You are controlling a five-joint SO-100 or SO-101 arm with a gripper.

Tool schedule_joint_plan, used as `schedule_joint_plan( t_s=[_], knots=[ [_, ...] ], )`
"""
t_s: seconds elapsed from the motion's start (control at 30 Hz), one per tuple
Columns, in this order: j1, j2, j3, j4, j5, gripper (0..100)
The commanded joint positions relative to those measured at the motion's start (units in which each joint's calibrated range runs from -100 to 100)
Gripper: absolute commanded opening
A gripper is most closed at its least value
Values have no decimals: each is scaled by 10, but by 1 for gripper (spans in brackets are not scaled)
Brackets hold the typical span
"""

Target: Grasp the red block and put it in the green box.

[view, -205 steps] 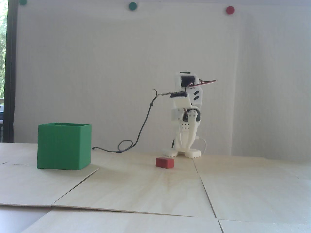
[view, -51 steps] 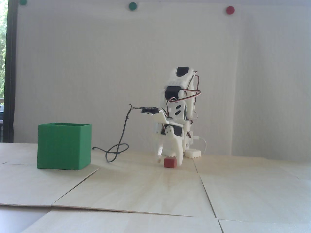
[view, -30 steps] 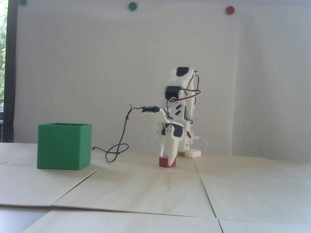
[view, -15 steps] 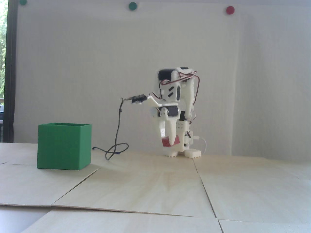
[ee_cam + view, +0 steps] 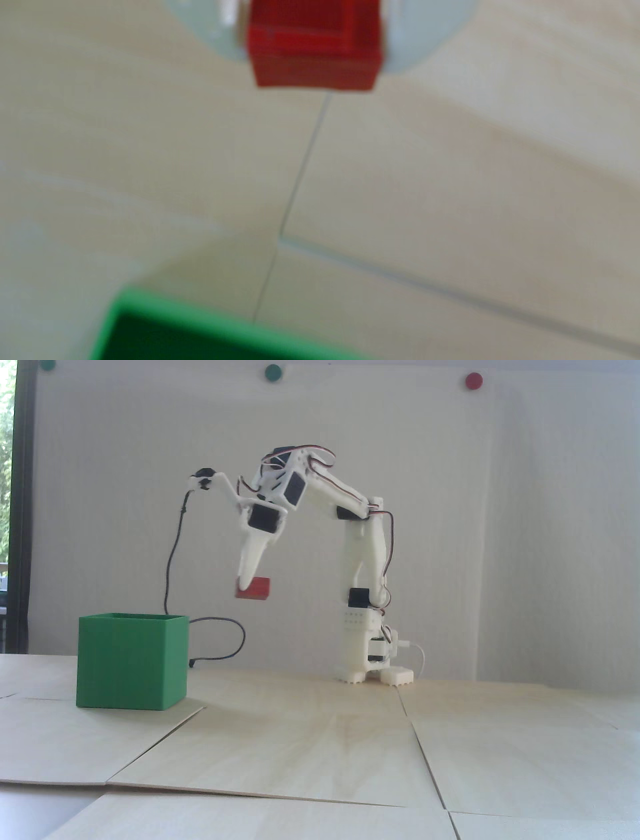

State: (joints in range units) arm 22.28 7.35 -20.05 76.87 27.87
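Above pale wood panels (image 5: 320, 750), bent arm's claw (image 5: 246, 586) pinches the red block (image 5: 256, 589) aloft.

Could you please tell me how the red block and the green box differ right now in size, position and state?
The red block is small; the green box is several times taller and wider. The block hangs in the air, clamped in the gripper; the box stands on the table. The block looks solid, while the box is open-topped with thin walls. Both are plain, matte and straight-sided.
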Motion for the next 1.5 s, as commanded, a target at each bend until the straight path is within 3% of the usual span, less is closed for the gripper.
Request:
schedule_joint_plan(
  t_s=[0.0,0.27,0.57,0.87,0.93,1.0,1.07,1.1,1.17,1.2,1.23,1.3,1.37,1.47],
  knots=[
    [26,126,-266,5,-9,2],
    [46,225,-456,2,-36,2],
    [81,263,-469,-85,-68,2],
    [94,285,-469,-60,-64,3],
    [92,284,-475,-33,-64,10],
    [90,283,-476,1,-64,24],
    [89,283,-476,21,-64,28],
    [89,283,-476,25,-64,28],
    [89,283,-476,36,-64,17],
    [89,283,-476,37,-64,4],
    [90,282,-476,40,-66,0],
    [88,281,-472,53,-64,4],
    [86,281,-476,79,-61,2],
    [57,261,-470,161,20,2]
  ],
)
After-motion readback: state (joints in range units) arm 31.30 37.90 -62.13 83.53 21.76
